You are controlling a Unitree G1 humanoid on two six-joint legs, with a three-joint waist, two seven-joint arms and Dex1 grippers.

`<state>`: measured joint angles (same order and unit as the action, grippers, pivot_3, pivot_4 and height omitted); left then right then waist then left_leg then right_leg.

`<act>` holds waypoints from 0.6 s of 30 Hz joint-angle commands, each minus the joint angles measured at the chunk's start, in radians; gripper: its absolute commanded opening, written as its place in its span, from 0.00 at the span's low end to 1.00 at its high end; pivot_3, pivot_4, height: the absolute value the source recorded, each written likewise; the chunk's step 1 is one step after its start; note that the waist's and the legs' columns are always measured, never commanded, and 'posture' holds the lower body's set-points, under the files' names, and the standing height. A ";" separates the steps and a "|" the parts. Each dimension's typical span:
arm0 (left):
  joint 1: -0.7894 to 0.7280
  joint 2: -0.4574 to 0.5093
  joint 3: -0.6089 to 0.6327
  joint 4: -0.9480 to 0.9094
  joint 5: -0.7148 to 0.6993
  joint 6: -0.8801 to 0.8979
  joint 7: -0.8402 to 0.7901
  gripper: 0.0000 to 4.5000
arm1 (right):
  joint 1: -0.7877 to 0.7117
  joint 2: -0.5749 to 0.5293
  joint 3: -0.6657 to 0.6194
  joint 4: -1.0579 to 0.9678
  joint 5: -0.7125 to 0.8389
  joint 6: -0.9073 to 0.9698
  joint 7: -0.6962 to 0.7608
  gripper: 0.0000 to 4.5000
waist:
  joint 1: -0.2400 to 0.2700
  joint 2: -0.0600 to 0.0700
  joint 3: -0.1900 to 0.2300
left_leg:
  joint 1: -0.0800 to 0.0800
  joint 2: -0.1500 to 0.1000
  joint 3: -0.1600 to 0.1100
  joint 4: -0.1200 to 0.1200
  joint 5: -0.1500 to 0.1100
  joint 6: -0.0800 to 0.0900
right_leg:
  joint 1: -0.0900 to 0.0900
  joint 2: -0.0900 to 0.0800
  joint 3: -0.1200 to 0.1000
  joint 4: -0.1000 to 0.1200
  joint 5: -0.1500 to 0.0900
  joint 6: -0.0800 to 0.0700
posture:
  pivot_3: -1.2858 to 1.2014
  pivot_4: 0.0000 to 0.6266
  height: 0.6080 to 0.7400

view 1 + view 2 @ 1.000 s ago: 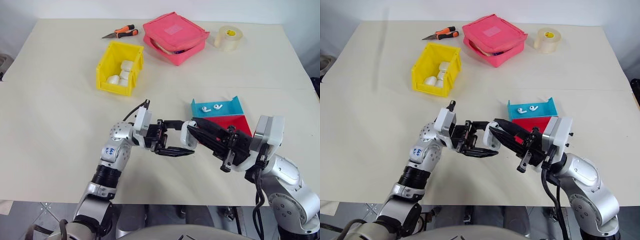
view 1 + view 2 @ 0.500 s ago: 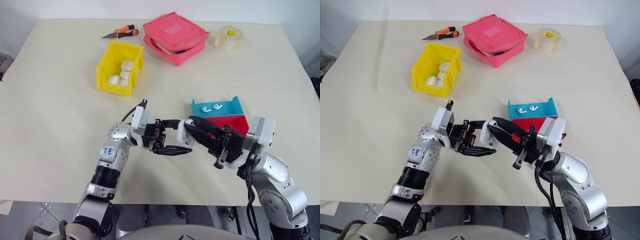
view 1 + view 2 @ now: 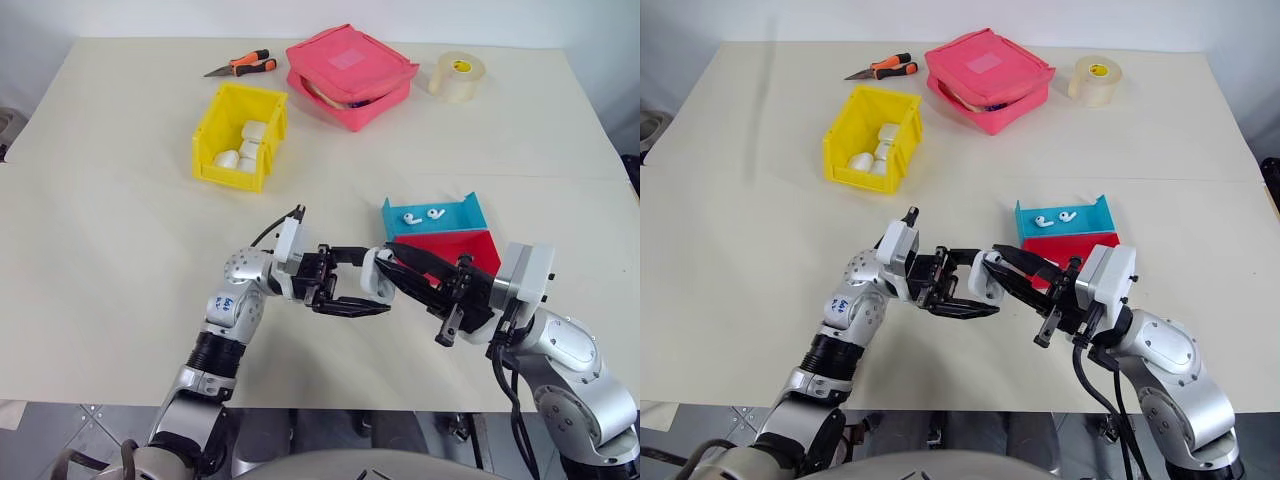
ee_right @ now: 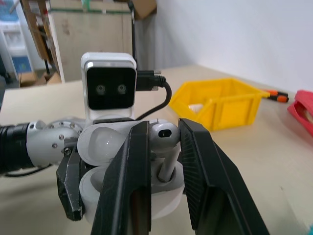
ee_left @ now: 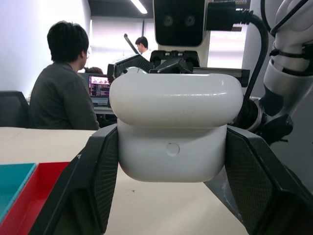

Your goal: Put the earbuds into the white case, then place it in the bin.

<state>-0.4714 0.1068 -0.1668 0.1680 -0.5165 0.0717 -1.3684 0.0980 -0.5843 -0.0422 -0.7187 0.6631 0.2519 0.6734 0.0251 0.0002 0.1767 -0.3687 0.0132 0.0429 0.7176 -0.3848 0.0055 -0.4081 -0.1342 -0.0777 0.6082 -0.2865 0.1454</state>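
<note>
White case (image 5: 175, 132) in left tool (image 3: 368, 287)

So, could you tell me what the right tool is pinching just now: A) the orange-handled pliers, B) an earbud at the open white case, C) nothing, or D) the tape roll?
B: in the right wrist view, the right tool pinches an earbud over the white case held by the left tool.

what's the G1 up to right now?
Loading earbuds into the white case. The left gripper holds the case above the table, jaws clamped on its sides. The right gripper pinches one earbud at the case's open top. Two more earbuds lie in the blue tray. The yellow bin already holds other white items.
</note>
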 commanded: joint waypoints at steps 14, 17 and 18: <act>-0.041 -0.033 0.061 -0.048 -0.041 -0.087 0.041 0.62 | 0.029 -0.075 -0.015 -0.019 0.082 0.134 0.002 0.10 | 0.000 0.000 0.000 | 0.000 0.000 0.000 0.000 0.000 0.000 | 0.000 0.000 0.000 0.000 0.000 0.000 | 0.52 0.24 1.00; -0.045 -0.032 0.062 -0.033 -0.035 -0.096 0.037 0.62 | 0.006 -0.083 -0.020 -0.016 0.090 0.153 0.000 0.10 | 0.001 0.000 0.000 | 0.000 0.000 0.000 0.000 0.000 0.000 | 0.000 0.000 0.000 0.000 0.000 0.000 | 0.52 0.24 1.00; -0.046 -0.031 0.062 -0.027 -0.032 -0.102 0.034 0.62 | -0.004 -0.086 -0.022 -0.015 0.089 0.156 -0.001 0.10 | 0.001 0.000 0.000 | 0.000 0.000 0.000 0.000 0.000 0.000 | 0.000 0.000 0.000 0.000 0.000 0.000 | 0.52 0.24 1.00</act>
<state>-0.4797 0.0932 -0.1506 0.1783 -0.5092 0.0158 -1.3515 0.0756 -0.6478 -0.0927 -0.7367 0.7551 0.3527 0.6621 0.0261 0.0002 0.1768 -0.3689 0.0131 0.0426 0.7179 -0.3848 0.0056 -0.4079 -0.1344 -0.0777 0.6080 -0.2864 0.1454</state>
